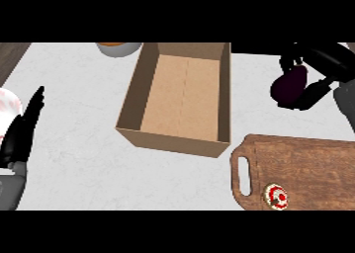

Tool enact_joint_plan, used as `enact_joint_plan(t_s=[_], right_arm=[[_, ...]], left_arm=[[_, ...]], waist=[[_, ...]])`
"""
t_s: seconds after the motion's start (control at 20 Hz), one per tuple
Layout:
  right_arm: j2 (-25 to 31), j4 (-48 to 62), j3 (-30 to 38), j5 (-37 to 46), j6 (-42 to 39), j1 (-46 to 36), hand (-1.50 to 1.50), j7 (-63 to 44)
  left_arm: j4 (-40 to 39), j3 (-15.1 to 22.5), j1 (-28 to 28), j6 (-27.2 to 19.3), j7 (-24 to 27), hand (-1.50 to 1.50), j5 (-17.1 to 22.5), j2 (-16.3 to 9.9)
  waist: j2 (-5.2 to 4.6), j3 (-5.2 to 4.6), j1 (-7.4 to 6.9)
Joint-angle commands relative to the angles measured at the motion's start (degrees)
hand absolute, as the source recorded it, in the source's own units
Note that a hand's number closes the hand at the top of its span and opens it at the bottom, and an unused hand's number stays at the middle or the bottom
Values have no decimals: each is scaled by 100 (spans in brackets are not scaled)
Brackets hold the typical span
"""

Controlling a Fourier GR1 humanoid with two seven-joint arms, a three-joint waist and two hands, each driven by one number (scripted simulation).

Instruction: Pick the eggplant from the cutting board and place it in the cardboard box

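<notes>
Head view shows my right hand [319, 74] curled round the eggplant [289, 86], held in the air off the cutting board [311, 168] and to the right of the cardboard box [176, 99]. I judge this the carry step: next I need to swing it leftward over the open box and let go. My left hand [23, 133] rests at the left edge over the worktop [77, 163], fingers straight and together. A small round red-and-white piece [276, 196] sits on the board.
</notes>
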State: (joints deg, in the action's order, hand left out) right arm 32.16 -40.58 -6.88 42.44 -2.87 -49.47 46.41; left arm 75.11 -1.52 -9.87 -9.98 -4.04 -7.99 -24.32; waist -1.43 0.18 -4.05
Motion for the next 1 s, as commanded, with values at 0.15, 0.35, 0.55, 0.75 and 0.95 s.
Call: enact_joint_plan(t_s=[0.15,0.35,0.55,0.75,0.95], right_arm=[[-303,868,476,-416,-101,-1142,150,1034],[-415,1514,541,-453,-391,-1431,150,1513],[-1113,1530,535,-637,-972,-2141,150,592],[-1638,1589,626,-794,-1209,-2504,150,-178],[-1987,2033,742,-803,-1098,-2790,150,-484]], left_arm=[[-434,-305,12,159,373,0,136,-146],[-251,-178,0,46,80,0,-5,19],[-64,-103,104,-55,-6,0,-111,105],[-81,-295,60,142,-7,0,6,-81],[221,-232,158,129,-200,0,-93,-63]], waist=[[51,-17,138],[59,-13,174],[98,-17,178],[127,-20,264],[95,-17,180]])
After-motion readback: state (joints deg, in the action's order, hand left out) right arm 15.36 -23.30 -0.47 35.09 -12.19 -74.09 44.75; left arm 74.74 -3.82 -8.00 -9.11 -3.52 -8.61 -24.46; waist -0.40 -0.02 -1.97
